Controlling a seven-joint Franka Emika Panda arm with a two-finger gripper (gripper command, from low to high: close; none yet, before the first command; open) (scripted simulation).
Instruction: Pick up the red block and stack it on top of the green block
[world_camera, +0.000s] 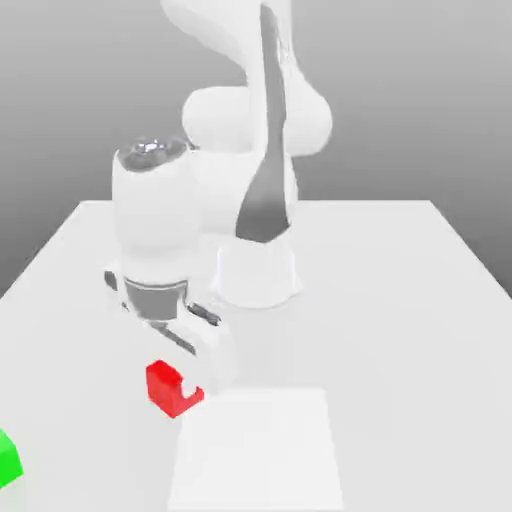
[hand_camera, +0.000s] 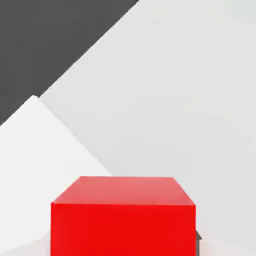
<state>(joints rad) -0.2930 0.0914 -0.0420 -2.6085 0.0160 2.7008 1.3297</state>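
From here, the red block (world_camera: 170, 390) is on the exterior view's left, near the near-left corner region of the pale tabletop (world_camera: 400, 350). The green block (world_camera: 8, 460) lies farther left and closer to the viewer, well apart from it, cut off by the view's edge. A flat white square-cornered panel (world_camera: 258, 450) lies to the right of the red block and partly before it, reaching toward the viewer.

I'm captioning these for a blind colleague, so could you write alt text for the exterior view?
A white robot arm's gripper closes on a red block low over a pale table. A green block sits at the exterior view's left edge, partly cut off.
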